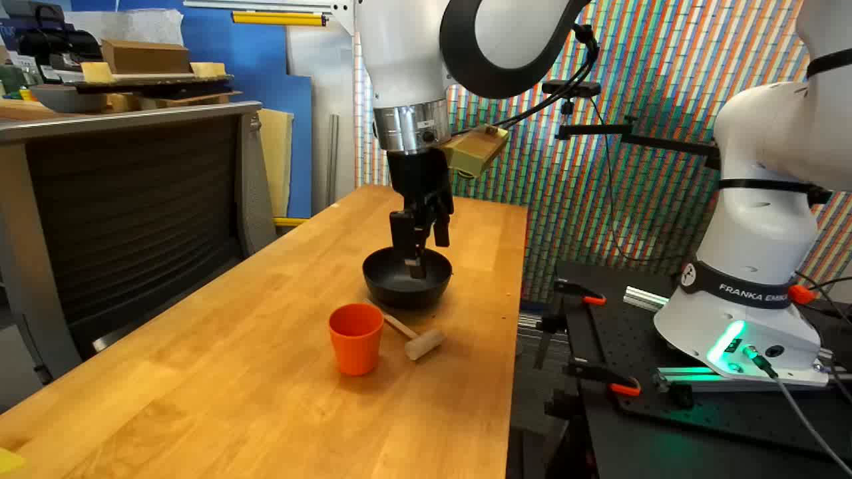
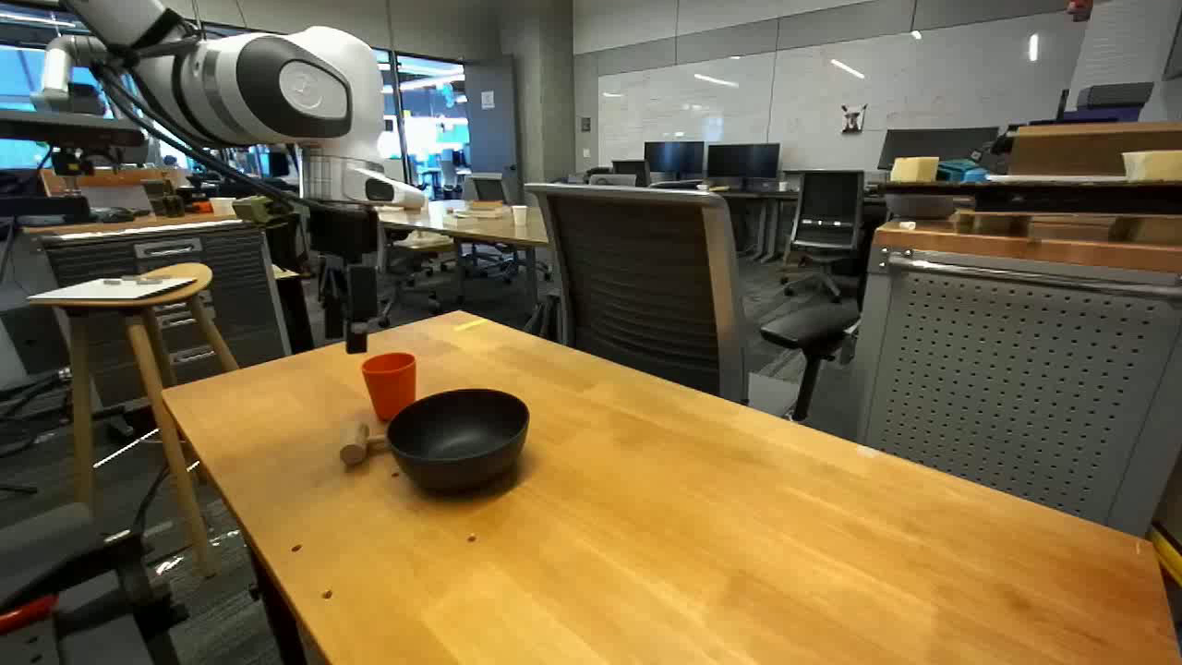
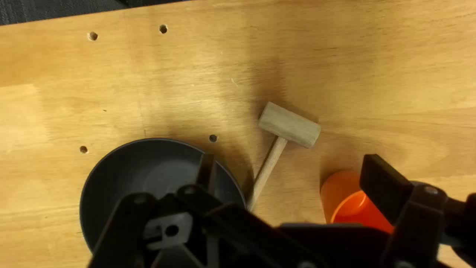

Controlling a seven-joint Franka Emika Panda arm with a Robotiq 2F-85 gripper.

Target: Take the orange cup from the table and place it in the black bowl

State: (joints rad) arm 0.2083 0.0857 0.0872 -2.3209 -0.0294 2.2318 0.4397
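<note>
End effector (image 3: 292,170) hangs clear of cup (image 1: 357,346) and bowl (image 2: 459,469) rims.

In an exterior view, white capitals (image 1: 753,293) on the black band (image 1: 732,279) round the base (image 1: 702,326) read "FRANKA EMIKA", next to a round white badge (image 1: 688,275) whose mark is too small to make out. Also there, a pale label (image 1: 426,124) sits on the silver collar (image 1: 398,128) of the arm (image 1: 403,60), its print illegible. In an exterior view, a sheet (image 2: 488,100) on the grey door (image 2: 494,143) and a disc (image 2: 303,86) on the arm's dark cap (image 2: 261,85) are likewise too small to read.
</note>
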